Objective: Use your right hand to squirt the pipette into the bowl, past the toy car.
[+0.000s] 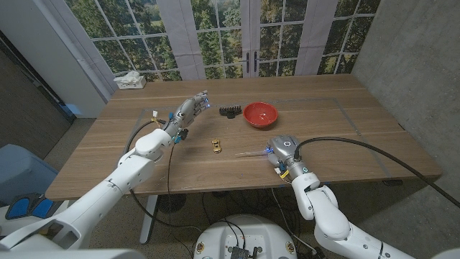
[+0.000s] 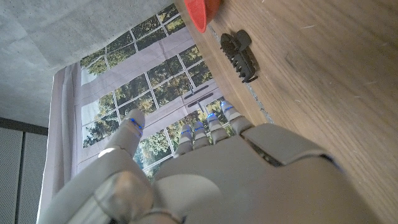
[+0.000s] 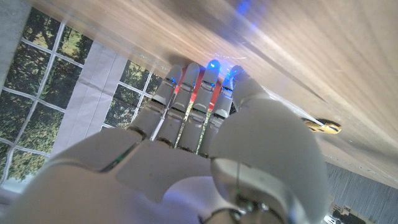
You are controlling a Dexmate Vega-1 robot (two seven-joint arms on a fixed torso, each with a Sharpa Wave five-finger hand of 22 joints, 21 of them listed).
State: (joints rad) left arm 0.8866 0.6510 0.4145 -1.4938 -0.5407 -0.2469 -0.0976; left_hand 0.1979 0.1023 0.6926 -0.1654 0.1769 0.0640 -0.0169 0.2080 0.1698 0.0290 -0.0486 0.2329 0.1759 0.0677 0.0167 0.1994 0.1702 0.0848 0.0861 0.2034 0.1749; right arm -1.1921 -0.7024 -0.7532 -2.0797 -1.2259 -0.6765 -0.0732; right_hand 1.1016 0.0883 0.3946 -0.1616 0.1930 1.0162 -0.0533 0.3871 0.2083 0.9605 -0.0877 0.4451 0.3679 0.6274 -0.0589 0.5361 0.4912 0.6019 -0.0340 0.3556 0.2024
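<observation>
The pipette (image 1: 251, 153) is held just over the wooden bench (image 1: 323, 129), a thin clear tube sticking out of the right robot hand (image 1: 282, 150) on the side toward the toy car (image 1: 215, 144). The right robot hand is low over the bench at the pipette's near end; its fingers (image 3: 193, 93) point forward close together, and they have closed on the pipette. The red bowl (image 1: 259, 114) sits further back, well apart from the hand, with nothing seen in it. The small yellow toy car stands near the middle of the bench, to the left of the pipette. A black comb-like piece (image 1: 229, 111) lies just beside the bowl.

The left robot hand (image 1: 188, 111) hovers above the bench with fingers spread, holding nothing.

Judging by this, the task is just past its start: the pipette is gripped, still low over the bench. Lifting it, carrying it to the bowl and squeezing are all left to do.
</observation>
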